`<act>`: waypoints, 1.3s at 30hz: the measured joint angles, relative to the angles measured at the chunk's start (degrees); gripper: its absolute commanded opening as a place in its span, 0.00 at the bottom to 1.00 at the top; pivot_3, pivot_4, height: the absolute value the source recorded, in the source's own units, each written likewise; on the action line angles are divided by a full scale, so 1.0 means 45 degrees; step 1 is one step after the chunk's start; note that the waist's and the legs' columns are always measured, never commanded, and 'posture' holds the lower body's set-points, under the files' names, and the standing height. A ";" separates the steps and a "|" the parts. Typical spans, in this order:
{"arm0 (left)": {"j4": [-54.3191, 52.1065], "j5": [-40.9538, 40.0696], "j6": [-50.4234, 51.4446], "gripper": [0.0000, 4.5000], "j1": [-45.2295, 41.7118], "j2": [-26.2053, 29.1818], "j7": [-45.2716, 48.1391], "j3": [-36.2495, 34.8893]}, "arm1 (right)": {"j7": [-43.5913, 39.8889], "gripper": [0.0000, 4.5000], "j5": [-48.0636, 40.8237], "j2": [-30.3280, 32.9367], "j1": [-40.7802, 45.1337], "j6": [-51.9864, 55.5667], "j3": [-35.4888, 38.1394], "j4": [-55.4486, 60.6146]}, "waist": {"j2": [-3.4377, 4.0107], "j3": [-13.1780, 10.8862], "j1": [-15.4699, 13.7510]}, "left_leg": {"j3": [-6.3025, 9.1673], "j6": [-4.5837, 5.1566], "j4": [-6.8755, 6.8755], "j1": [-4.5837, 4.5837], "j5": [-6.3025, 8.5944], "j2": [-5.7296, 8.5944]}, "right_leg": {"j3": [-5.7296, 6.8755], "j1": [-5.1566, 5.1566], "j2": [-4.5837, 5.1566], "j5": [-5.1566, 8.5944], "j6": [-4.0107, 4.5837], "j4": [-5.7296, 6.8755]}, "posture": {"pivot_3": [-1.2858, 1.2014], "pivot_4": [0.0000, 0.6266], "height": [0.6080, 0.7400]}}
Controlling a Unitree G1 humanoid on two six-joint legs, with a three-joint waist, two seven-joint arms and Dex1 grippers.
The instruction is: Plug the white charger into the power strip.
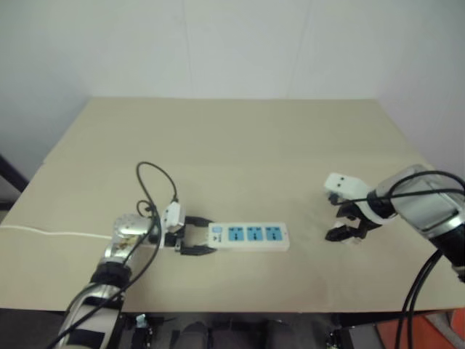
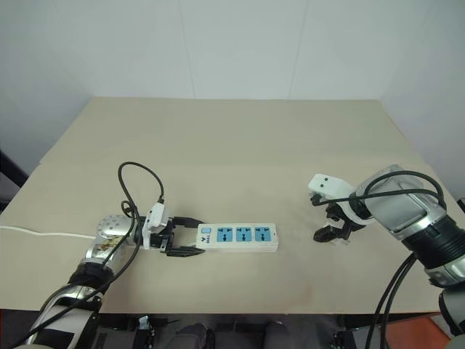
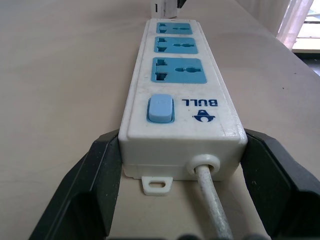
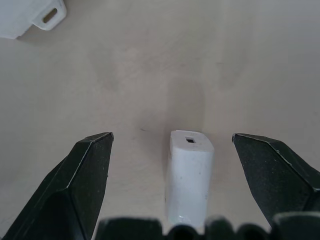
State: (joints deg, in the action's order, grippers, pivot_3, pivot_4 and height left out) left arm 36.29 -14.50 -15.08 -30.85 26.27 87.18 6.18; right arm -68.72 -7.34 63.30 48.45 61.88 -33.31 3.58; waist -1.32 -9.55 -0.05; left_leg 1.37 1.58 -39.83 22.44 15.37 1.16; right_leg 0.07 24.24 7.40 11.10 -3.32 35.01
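Charger, small white boxy adapter [image 4: 189, 176], unplugged on beige worktop [image 1: 240, 138] between wide-open right claw [image 4: 172, 165]; left claw [image 3: 175, 172] clamps long white power strip [image 3: 181, 95].

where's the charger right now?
The white charger lies on the table on the robot's right, between the open fingers of the right gripper, untouched. It sits apart from the power strip.
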 measured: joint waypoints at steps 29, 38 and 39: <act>-0.0079 0.0009 0.0083 0.72 -0.0004 0.0002 -0.0057 0.0067 | -0.0298 0.26 0.0531 -0.0880 0.0265 0.0854 0.0467 -0.0043 | 0.0009 0.0004 -0.0013 | 0.0005 -0.0001 -0.0001 0.0001 0.0000 0.0002 | -0.0001 0.0004 0.0000 0.0000 0.0000 0.0006 | 0.52 0.24 1.00; -0.0054 0.0108 0.0083 0.72 -0.0135 -0.0042 -0.0067 0.0168 | 0.1759 0.26 -0.2655 -0.4729 -0.0465 0.1156 0.7450 0.1671 | -0.0005 0.0016 -0.0112 | 0.0017 0.0000 0.0005 -0.0001 0.0000 -0.0001 | 0.0027 -0.0019 -0.0001 -0.0003 -0.0001 0.0017 | 0.52 0.24 1.00; -0.0051 0.0109 0.0083 0.72 -0.0134 -0.0039 -0.0062 0.0169 | 0.2022 0.26 -0.3064 -0.5402 -0.0780 0.1098 0.8006 0.1823 | -0.0003 0.0016 -0.0106 | 0.0017 0.0000 0.0010 -0.0001 0.0000 0.0000 | 0.0024 -0.0016 -0.0002 -0.0003 -0.0001 0.0029 | 0.52 0.24 1.00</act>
State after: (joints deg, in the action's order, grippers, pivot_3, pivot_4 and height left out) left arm 36.06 -14.01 -14.71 -31.45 26.09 86.90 6.94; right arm -59.62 -21.13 38.99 44.94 66.82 2.72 11.79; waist -1.33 -9.48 -0.53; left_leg 1.44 1.58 -39.79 22.44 15.37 1.15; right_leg 0.18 24.17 7.39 11.08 -3.32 35.14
